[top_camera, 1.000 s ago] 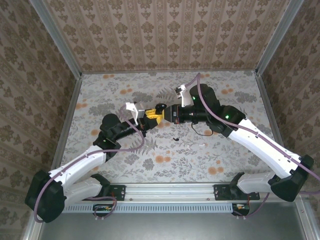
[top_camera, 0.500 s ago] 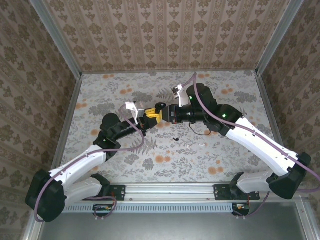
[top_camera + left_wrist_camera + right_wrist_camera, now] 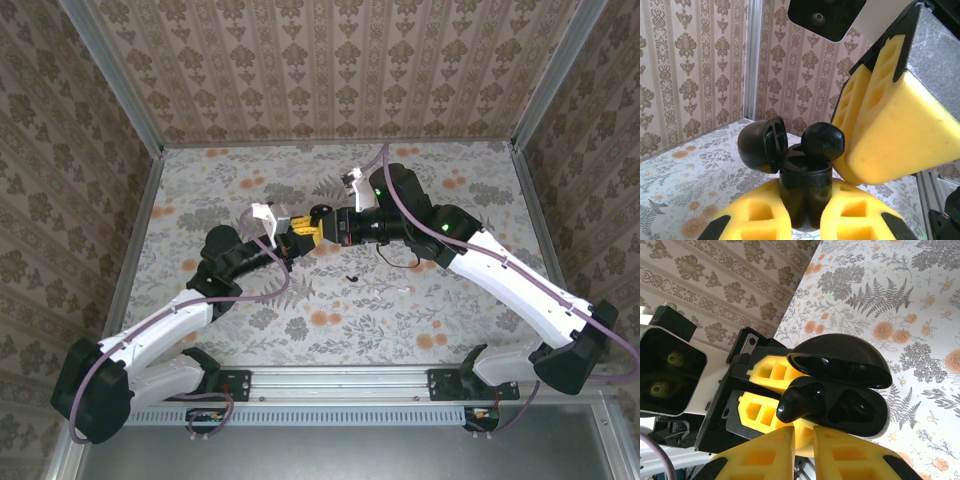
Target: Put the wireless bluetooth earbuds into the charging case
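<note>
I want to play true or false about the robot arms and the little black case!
1. The left gripper holds the case up off the table. True.
2. The lid is shut. False: it stands open.
3. The right gripper pinches a red earbud. False: it pinches a black earbud, right at the case's mouth.
4. A black earbud lies on the table. True.
</note>
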You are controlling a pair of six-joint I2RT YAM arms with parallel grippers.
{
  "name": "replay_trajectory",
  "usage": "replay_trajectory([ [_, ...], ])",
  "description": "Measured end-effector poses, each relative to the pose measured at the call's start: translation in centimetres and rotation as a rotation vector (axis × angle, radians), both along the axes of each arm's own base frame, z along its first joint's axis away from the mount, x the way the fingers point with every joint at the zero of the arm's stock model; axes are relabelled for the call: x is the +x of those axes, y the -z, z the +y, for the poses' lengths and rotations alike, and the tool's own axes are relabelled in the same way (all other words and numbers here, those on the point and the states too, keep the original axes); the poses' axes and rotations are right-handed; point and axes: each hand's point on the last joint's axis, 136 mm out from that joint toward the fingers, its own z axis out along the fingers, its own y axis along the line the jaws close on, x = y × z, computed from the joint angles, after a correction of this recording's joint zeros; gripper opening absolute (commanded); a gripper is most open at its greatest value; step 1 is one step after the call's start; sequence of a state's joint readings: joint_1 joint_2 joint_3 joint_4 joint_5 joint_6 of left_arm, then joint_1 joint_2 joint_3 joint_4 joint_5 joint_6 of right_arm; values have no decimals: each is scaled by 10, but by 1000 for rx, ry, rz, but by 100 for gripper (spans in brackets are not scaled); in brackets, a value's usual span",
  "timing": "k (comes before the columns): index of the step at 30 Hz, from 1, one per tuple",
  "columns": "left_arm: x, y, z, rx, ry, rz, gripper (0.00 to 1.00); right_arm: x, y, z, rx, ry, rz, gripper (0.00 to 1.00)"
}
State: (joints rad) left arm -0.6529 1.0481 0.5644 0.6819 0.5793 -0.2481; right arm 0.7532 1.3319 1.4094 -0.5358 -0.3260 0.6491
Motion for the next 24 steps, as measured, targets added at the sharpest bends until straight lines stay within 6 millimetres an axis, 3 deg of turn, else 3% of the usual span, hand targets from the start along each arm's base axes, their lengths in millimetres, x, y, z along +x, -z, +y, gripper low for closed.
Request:
replay_trajectory([
  [9,-4,1,-3,10,15,-16,0,-3,-9,-1,-7,-19,-18,24],
  [19,-7,1,-4,13,31,-21,0,-13,-30,-22,-19,-1,-75,22],
  [24,-8,1,-4,13,35,-22,0,-13,-25,-24,-38,3,-67,22],
])
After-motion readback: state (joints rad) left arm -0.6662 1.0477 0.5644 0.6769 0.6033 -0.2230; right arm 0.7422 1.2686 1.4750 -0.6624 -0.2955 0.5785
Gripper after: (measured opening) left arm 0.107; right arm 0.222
